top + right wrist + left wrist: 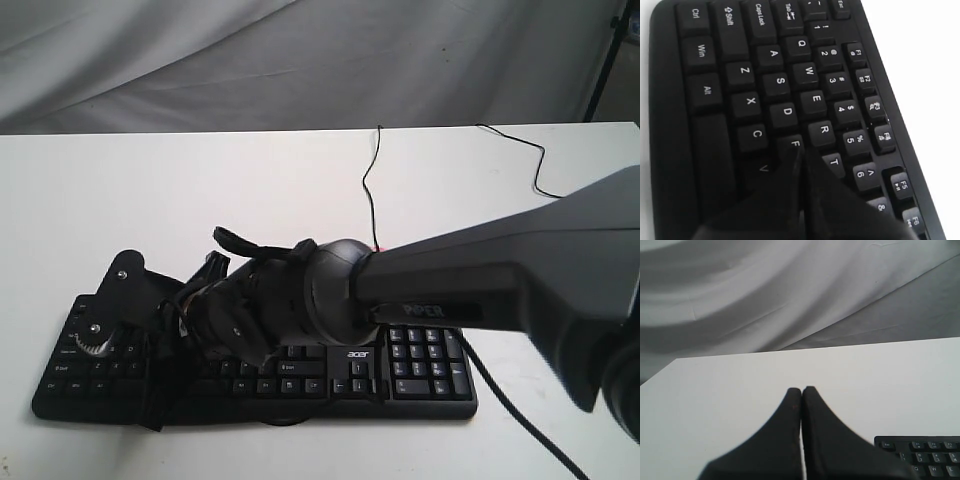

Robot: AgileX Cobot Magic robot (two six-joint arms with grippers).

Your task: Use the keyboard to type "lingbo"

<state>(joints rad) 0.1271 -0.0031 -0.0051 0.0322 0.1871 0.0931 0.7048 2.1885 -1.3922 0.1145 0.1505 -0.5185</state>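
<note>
Black right gripper (801, 153), 2 jaws pressed together, sits over the F key (795, 144) of the wide black keyboard (747, 102) (left gripper (801, 389), likewise closed, hangs beside its Esc corner).

In the exterior view the right arm (500, 270) sits over the middle of the keyboard (430, 365), so most letter rows are hidden, and the legends that do show are too small to read. That arm runs off the right edge. The right gripper (125, 290) covers keys at the left end. Right wrist view: the right gripper (801, 160) is a dark blur covering the keys past F and V, can't tell which key its tip is over or whether it touches. Left wrist view catches only a keyboard corner, cut by the frame, and the left gripper (801, 392) is blurry, base cut off.
</note>
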